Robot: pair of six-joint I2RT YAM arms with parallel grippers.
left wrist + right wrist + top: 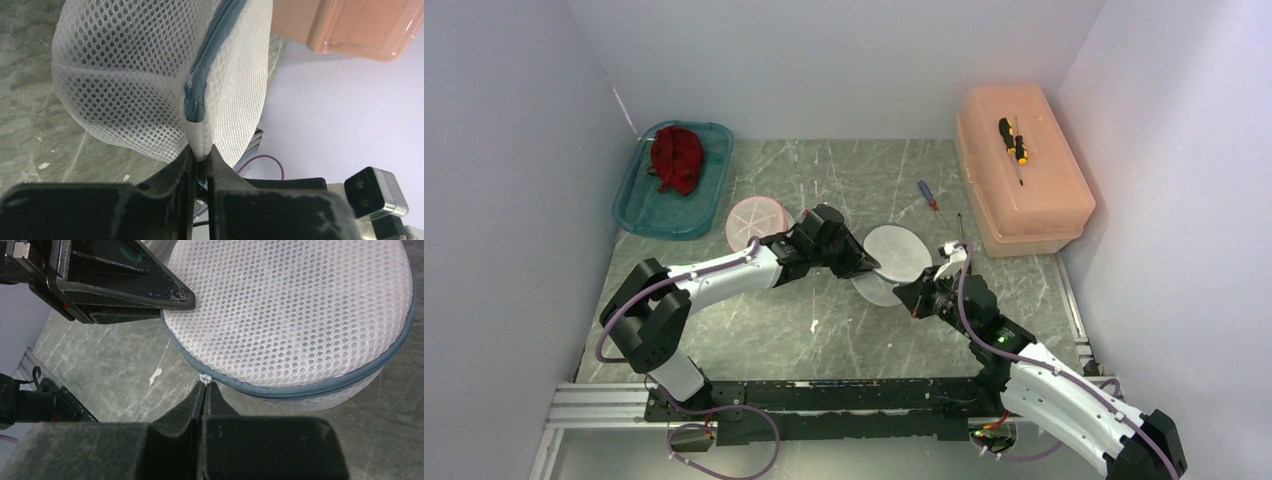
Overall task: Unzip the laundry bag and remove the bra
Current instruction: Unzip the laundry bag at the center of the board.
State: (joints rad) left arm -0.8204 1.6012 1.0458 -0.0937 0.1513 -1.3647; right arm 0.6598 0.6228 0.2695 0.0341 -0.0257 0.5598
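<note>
Now, at your far left a red garment point(676, 158) lies in the teal tray point(639, 208), with a pink-rimmed mesh pouch point(757, 222) just beside it. Your left gripper point(200, 155) is pinched tight on the white fabric end of the laundry bag point(899, 250), which is at mid-table between both arms. Its zipper point(320, 387) looks closed where visible. Your right gripper point(205, 387) clamps the small white zipper pull point(204, 378). Further right stands an orange box point(1034, 200), with two yellow screwdrivers point(1014, 142) on its lid.

Two grippers, left gripper point(871, 268) and right gripper point(916, 297), with one white laundry bag point(896, 255) between them. One pink mesh disc point(758, 222) sits behind the left gripper. One teal tray point(639, 210), one red bra point(676, 158), one peach box point(1044, 200). Two yellow screwdrivers point(1014, 142), one blue screwdriver point(927, 194).
</note>
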